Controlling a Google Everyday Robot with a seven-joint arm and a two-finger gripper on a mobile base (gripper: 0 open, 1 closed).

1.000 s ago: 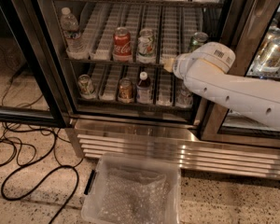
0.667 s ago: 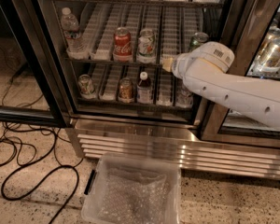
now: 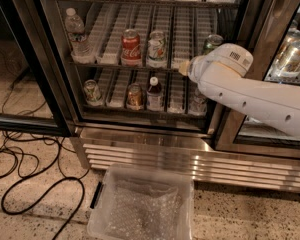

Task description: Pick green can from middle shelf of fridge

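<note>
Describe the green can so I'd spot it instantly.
Look in the fridge, on the middle shelf. At its right end, behind the white arm, just above-right of the gripper, stands the green can: dark green, unlike the red Coca-Cola can and white can.

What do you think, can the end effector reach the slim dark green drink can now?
Probably yes: the end effector is at the front edge of the dark wire middle shelf, just left of the slim dark green can, with nothing between.

Nothing looks different from a second ago. The gripper (image 3: 183, 68) is in the same place, at the front of the middle shelf (image 3: 182, 34), near the green can (image 3: 212, 42). No can has moved.
</note>
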